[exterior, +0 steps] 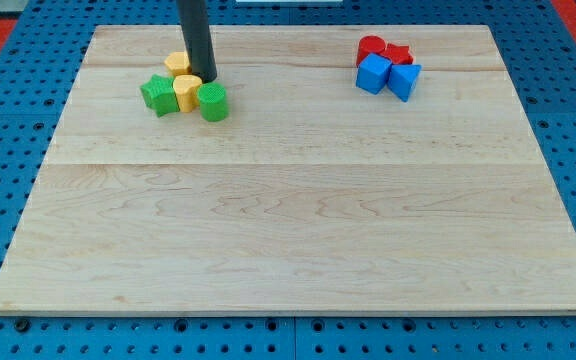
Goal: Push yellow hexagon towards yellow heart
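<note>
Yellow hexagon (176, 63), as best the shape can be judged, lies just to the view's left of the tip (206, 78) and slightly toward the view's top, close against the rod; contact cannot be confirmed. No pincer is fitted: the arm ends in a plain rod, so no clenched or released state can be reported.

Left to right: a green star (155, 94) sits furthest to the left of the tip. The yellow heart (187, 92) is just below-left of the tip, touching the star. A green block (213, 101), shape unclear, sits directly below the tip, touching the heart. Well to the right of the tip stand two red blocks (371, 47) (399, 53), a blue cube (373, 73) and a blue triangular block (405, 80), clustered on the bench (298, 220).

Assessment: hexagon and heart are already near, with only a narrow gap remaining. Recommended: bring the tip round to the hexagon's top side, then push briefly toward the view's bottom and through its centre, so the hexagon does not slide off sideways or disturb the green pieces.
</note>
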